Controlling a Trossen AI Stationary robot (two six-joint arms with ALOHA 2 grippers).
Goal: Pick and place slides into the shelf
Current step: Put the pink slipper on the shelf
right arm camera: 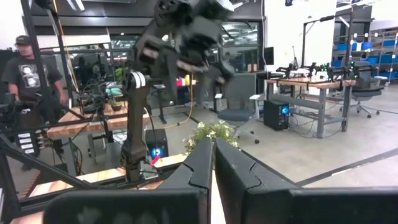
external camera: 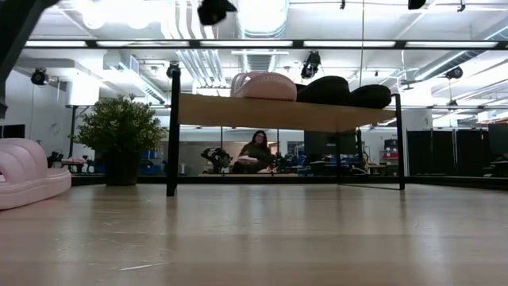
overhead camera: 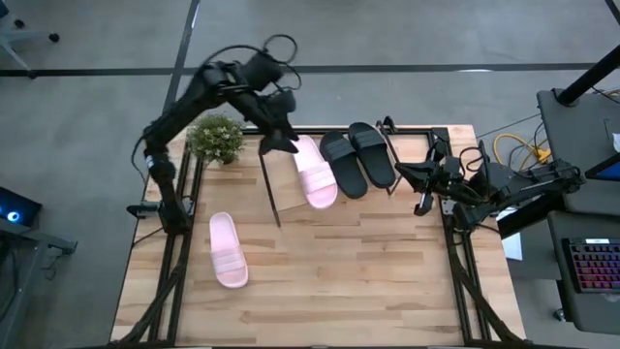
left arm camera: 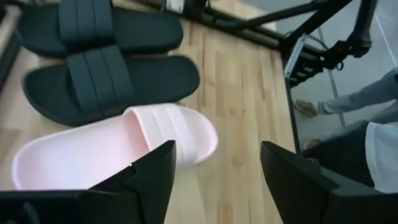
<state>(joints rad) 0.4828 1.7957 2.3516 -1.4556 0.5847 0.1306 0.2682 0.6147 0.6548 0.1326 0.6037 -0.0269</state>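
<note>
Now the left end effector [overhead camera: 279,136] hangs over the shelf [overhead camera: 286,184], fingers [left arm camera: 146,177] apart and empty, well above the pink slide [overhead camera: 315,171] lying there beside the black pair [overhead camera: 356,157]. Judging by this, three slides are placed and the last pink slide [overhead camera: 228,249] waits on the table [overhead camera: 368,281], near left, well apart from the shelf. To do the step well, the arm should stay clear so it does not nudge the placed slide down the slant, then swing to the near left. A potted plant [overhead camera: 215,138] stands just left of the shelf, close to that path. The right end effector [overhead camera: 422,178] waits pressed together at the table's right edge.
</note>
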